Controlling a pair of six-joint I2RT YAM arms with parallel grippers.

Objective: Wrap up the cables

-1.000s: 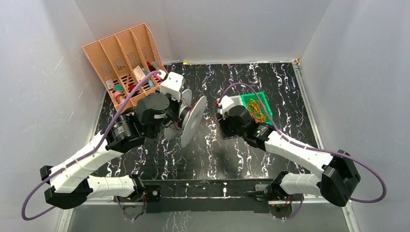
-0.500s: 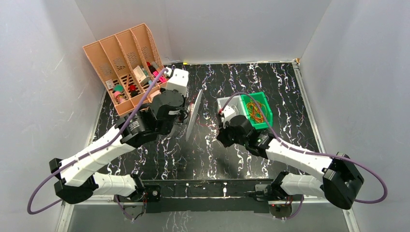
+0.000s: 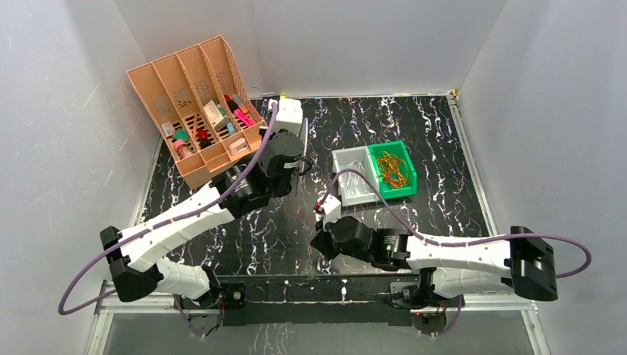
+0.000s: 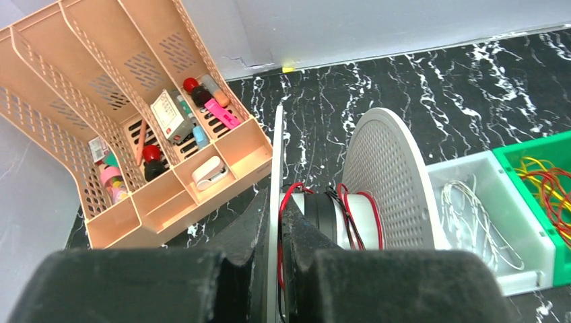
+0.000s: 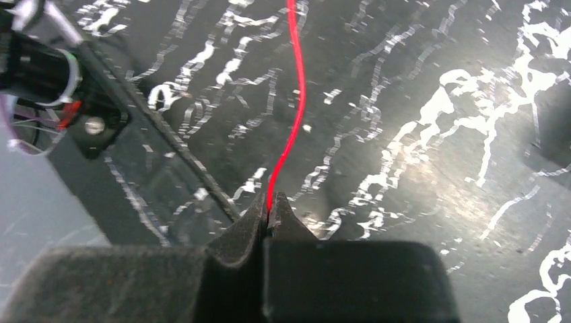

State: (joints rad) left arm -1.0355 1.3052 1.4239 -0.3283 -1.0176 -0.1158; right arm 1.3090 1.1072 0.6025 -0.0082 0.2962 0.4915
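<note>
My left gripper (image 4: pixel 275 202) is shut on the near flange (image 4: pixel 277 151) of a white spool, seen edge-on. The spool's far flange (image 4: pixel 387 178) is perforated. Thin red cable (image 4: pixel 374 219) is wound with a black strand round the hub, and one red strand runs down between my left fingers. In the top view the spool (image 3: pixel 304 137) is held above the back of the table. My right gripper (image 5: pixel 270 202) is shut on a single curving red cable (image 5: pixel 297 94) running away over the black marbled table. It sits low near the front edge (image 3: pixel 319 245).
An orange desk organizer (image 3: pixel 188 103) with small items stands at the back left, close to the spool. A white bin (image 3: pixel 353 177) of pale wires and a green bin (image 3: pixel 394 164) of yellow and red loops sit at right centre. Grey walls enclose the table.
My left arm carried the spool toward the back and turned it edge-on. My right gripper moved from beside the bins down toward the front edge.
</note>
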